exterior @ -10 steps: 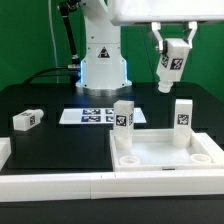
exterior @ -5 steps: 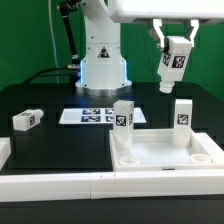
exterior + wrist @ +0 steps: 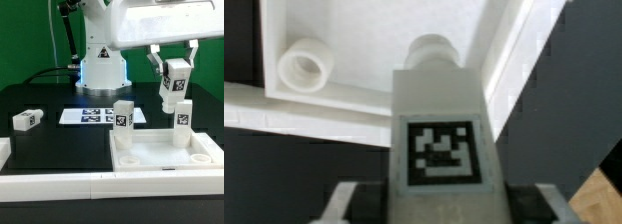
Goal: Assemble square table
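Lowering since a moment ago, the claw [image 3: 176,72] is clamping a short white tagged plastic block leg [image 3: 175,88] between its fingers; beneath the claw, the white square rimmed plastic tray top [image 3: 165,150] is lying.

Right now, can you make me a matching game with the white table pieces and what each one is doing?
Things: 1 highest leg; 2 leg farthest to the exterior view's left; 3 square top; 4 marker board.
States: a flat, showing only tags; b lying on its side; c held in the jaws, in the air; d carrying two upright legs.
Pairs: 1-c; 2-b; 3-d; 4-a.
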### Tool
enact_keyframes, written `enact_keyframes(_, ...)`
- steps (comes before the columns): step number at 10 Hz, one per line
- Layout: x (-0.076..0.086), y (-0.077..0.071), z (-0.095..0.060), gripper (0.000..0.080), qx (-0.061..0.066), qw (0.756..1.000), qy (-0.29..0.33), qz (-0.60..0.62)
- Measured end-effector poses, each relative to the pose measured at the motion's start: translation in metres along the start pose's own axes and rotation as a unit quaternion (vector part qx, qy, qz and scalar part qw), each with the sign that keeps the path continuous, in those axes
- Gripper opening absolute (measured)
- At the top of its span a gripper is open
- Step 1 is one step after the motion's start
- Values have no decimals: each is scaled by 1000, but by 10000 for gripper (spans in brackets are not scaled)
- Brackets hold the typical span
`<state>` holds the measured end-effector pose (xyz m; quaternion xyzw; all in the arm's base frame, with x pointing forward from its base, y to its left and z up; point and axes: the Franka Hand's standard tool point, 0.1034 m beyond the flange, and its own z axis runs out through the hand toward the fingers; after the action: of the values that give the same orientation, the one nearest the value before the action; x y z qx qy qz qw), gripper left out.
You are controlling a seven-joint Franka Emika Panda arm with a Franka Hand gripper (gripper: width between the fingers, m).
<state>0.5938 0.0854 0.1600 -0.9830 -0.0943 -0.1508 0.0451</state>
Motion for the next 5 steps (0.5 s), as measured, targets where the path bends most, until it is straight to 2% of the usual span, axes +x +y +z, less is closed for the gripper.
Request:
enact_keyframes(1,10,-7,5,290,-13,1000,19,18)
enact_keyframes(5,2,-3,8,290,-14,1000,12,12)
